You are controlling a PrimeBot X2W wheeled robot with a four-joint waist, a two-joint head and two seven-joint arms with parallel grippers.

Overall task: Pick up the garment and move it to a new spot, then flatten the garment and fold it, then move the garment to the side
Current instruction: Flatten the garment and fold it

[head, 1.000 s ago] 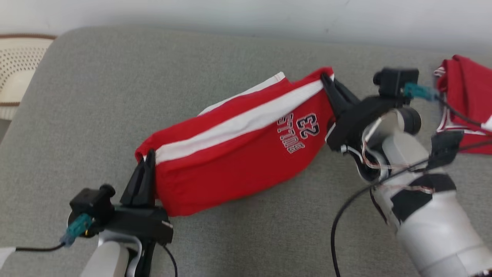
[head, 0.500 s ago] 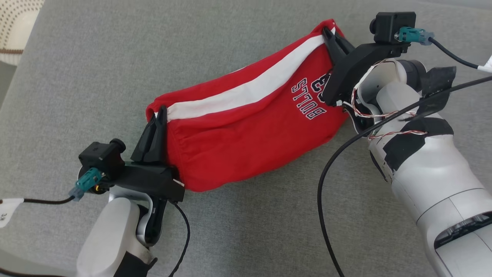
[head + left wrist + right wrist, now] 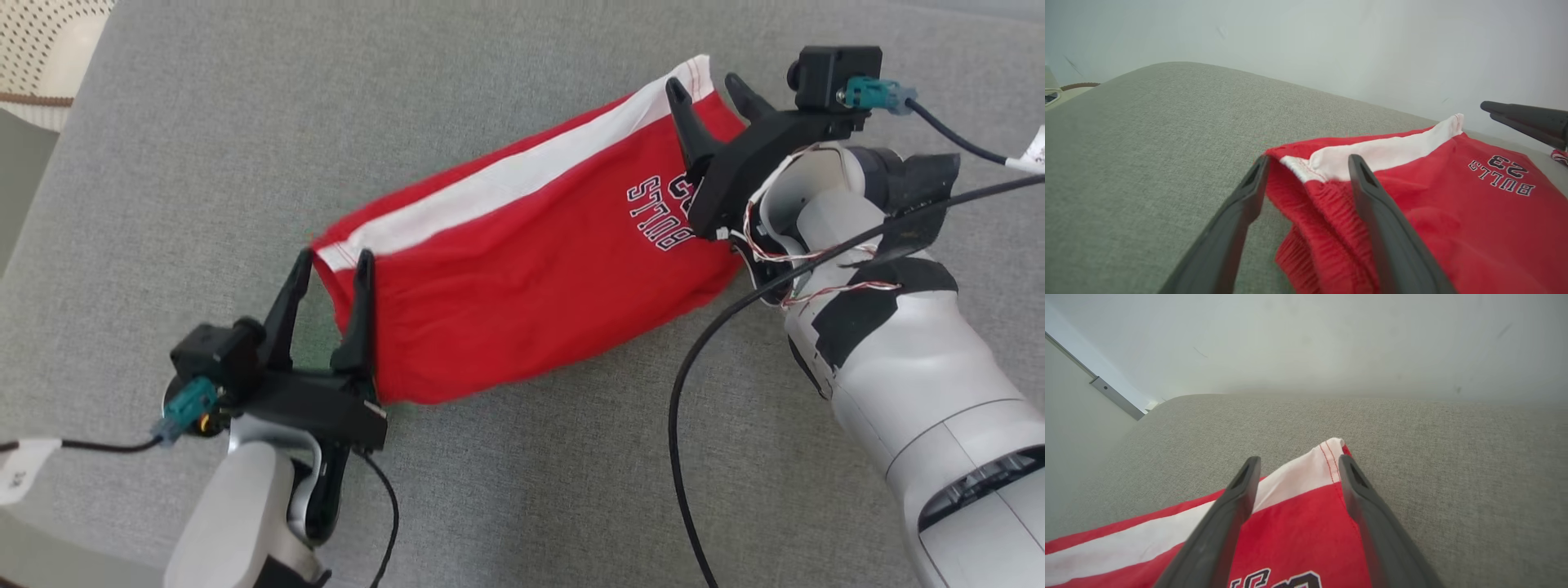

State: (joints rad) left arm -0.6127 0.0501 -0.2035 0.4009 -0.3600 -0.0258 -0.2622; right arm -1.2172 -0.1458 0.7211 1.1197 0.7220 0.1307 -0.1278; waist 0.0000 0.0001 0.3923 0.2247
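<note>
Left tool (image 3: 335,257) and right tool (image 3: 703,82), both mine, stand with their two long dark fingers spread wide and hold nothing. The left tool (image 3: 1308,159) straddles the gathered elastic waistband corner of the red jersey shorts with a white side stripe and "BULLS 23" lettering (image 3: 531,261). One finger is off the cloth over the bare surface, and the other is above the red fabric. The right tool (image 3: 1299,459) straddles the opposite corner, where the white stripe meets the stitched hem. Its fingers lie along either side of that corner, and I cannot tell whether they touch the cloth.

Between the two tools the shorts (image 3: 1453,212) lie slantwise and fairly flat on the counter (image 3: 204,163), a grey padded top covered in woven fabric, with only small wrinkles near the waistband. At that end the wrist view shows more than one layer stacked, so I judge the garment to be laid down doubled lengthwise.

Progress, as I judge it: placing and flattening look done, and one fold appears made. A further fold, if wanted, and the move to the side remain.
</note>
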